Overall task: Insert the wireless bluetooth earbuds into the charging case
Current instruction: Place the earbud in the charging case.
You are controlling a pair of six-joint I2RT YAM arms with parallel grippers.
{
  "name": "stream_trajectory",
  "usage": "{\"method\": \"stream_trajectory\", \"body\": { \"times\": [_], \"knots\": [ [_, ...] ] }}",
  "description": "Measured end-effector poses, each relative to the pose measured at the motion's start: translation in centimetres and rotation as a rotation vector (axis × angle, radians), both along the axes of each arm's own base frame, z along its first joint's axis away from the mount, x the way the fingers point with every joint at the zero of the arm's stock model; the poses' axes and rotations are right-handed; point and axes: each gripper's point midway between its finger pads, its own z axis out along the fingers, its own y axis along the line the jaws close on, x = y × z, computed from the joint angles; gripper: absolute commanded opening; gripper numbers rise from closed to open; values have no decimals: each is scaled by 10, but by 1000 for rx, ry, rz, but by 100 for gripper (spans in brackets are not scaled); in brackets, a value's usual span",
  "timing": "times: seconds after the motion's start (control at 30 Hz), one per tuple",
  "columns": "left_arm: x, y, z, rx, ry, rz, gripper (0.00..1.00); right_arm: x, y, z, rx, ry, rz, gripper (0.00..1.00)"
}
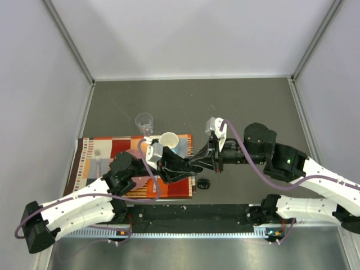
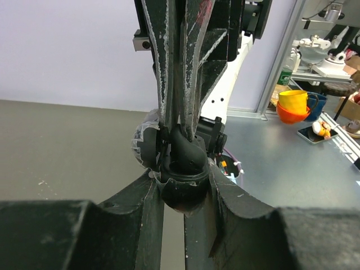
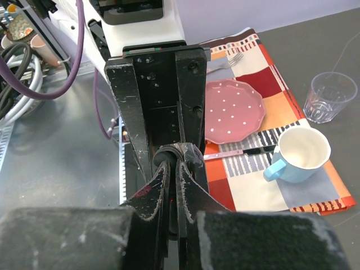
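Note:
My left gripper (image 2: 183, 181) is shut on a black oval charging case (image 2: 181, 196) and holds it up above the table. My right gripper (image 3: 175, 164) is shut on a small black earbud (image 2: 188, 149), which sits at the top opening of the case. In the right wrist view the earbud is mostly hidden between the fingers; only the round case rim (image 3: 169, 153) shows beyond them. In the top view the left gripper (image 1: 171, 167) and the right gripper (image 1: 194, 164) meet tip to tip over the placemat's right edge.
A second black case (image 1: 203, 183) lies on the table just right of the striped placemat (image 1: 95, 149). On the mat are a white mug with a blue handle (image 1: 169, 140), a pink dotted plate (image 3: 233, 109), a knife (image 3: 236, 152) and a fork (image 1: 97, 157). A clear glass (image 1: 144, 122) stands behind the mat.

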Motion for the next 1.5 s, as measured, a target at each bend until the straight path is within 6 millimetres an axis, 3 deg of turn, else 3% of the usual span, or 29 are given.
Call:
{"method": "stream_trajectory", "body": {
  "times": [0.5,0.6,1.07,1.23,1.5],
  "knots": [
    [4,3,3,-8,0,35,0,4,8,-4,-13,-12,-29,0],
    [4,3,3,-7,2,39,0,4,9,-4,-24,-14,-36,13],
    [13,5,6,-23,8,93,0,-1,5,-1,-28,-7,-36,51],
    [14,7,12,-46,-3,103,0,-6,-8,15,23,-19,-42,58],
    [14,7,12,-47,-5,102,0,4,-42,66,205,-53,-186,68]
  ]
}}
